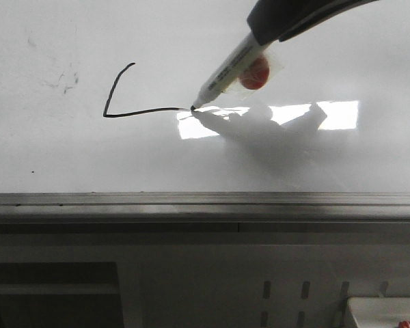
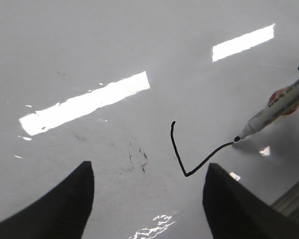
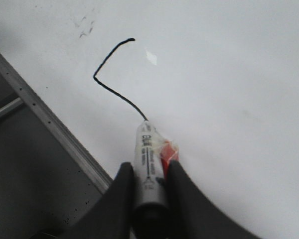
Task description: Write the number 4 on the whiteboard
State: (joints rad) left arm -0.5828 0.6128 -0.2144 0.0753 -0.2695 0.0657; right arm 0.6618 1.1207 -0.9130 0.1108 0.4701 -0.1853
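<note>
The whiteboard (image 1: 68, 157) is glossy white with a grey metal edge rail along its near side. On it is a partial number 4 (image 1: 116, 96): a slanted stroke and a horizontal bar, no vertical stroke. My right gripper (image 3: 150, 172) is shut on a white marker (image 3: 148, 159) with a red piece taped to it. The marker (image 1: 225, 72) tip touches the board at the bar's right end. The strokes also show in the left wrist view (image 2: 182, 154) and the right wrist view (image 3: 109, 74). My left gripper (image 2: 147, 191) is open and empty, above the board left of the strokes.
Faint grey smudge marks (image 1: 65, 78) lie left of the strokes. A bright rectangular glare (image 1: 338, 115) sits right of the marker tip. A grey perforated panel (image 1: 287, 294) lies below the edge rail (image 1: 191, 199), with a white box corner (image 1: 383, 311) at bottom right.
</note>
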